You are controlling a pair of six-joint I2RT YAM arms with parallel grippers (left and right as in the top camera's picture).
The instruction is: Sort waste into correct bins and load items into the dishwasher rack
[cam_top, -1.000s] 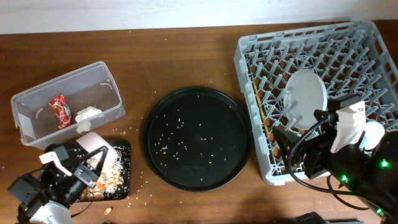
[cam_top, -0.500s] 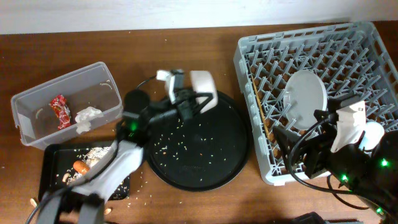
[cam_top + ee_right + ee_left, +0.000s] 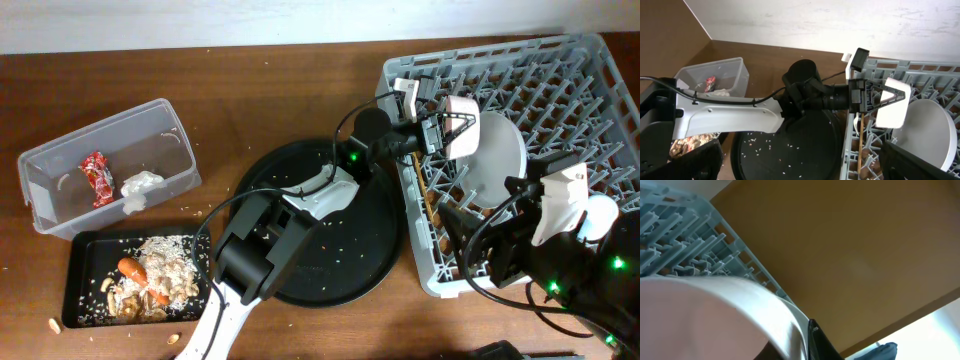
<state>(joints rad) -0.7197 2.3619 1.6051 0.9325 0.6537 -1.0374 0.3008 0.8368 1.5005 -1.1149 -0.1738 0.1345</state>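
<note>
Our left claw (image 3: 445,125) pinches the white bowl (image 3: 465,128) over the rack's (image 3: 560,60) nine o'clock side. The plate (image 3: 497,162) stands just at five o'clock. If we drop too fast, the bowl bumps it or slips out.

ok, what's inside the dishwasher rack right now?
A pale plate propped among the pegs and wooden chopsticks along one wall of the rack. The right arm covers the near corner, so anything there is hidden.
</note>
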